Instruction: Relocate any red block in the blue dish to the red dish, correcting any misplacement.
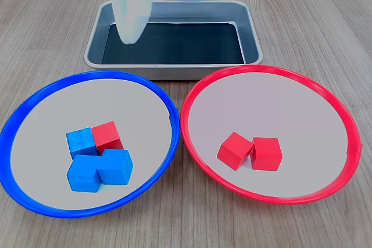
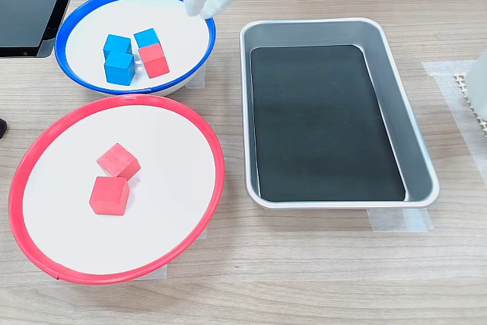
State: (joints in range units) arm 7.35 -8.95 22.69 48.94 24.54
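The white gripper (image 2: 199, 7) hangs in the air with nothing in it, over the back edge of the blue dish (image 1: 35, 105), and I cannot tell if its fingers are apart or together. In that dish the red block (image 1: 108, 136) sits touching one of three blue blocks (image 1: 96, 164). Beside it, the red dish (image 1: 325, 100) has two red blocks (image 1: 250, 152).

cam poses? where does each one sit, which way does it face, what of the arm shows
First exterior view: raised above the table edge by the dishes, facing the arm's base over the blue dish and red dish; white gripper hangs above the metal tray.
Second exterior view: high, looking steeply down, tray on the second exterior view's right; gripper shows above the blue dish rim.
Shared: both dishes, tray, gripper, one red block among the blue cubes.
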